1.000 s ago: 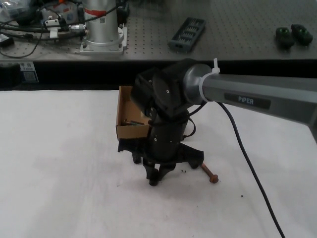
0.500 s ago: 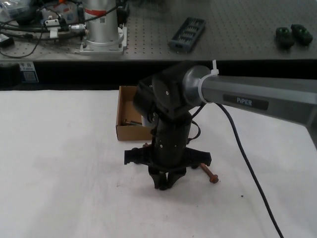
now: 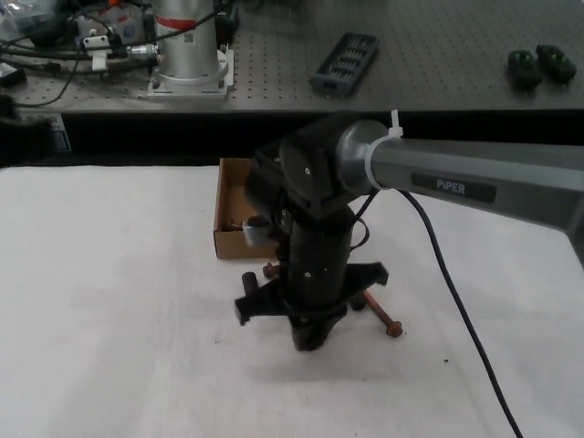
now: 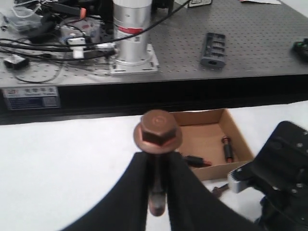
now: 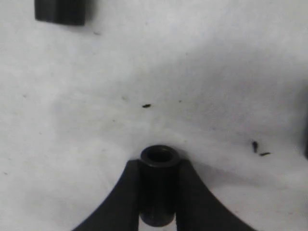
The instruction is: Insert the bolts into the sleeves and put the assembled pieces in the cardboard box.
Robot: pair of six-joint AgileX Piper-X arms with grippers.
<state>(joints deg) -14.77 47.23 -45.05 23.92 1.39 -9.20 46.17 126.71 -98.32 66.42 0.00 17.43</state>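
White cloth (image 3: 109, 319) spread flat over the bench. On top of it, a small cardboard box (image 3: 228, 239), open side up. Just beside the box's near wall, the head of a little brown bolt (image 3: 270, 270) down on the cloth. Farther out from that same wall, a second brown bolt (image 3: 388, 321) on its side. Past it, farther still from the box, a few tiny dark crumbs (image 3: 446, 360).

White lettering (image 3: 453, 186) printed on arm (image 3: 529, 192) link, beside cable tie (image 3: 376, 160). Blue-and-white label (image 4: 31, 96) fixed to front edge of rear bench (image 4: 260, 62); print too small to read. Red band sticker (image 4: 129, 30) on metal post (image 4: 132, 48); characters illegible.
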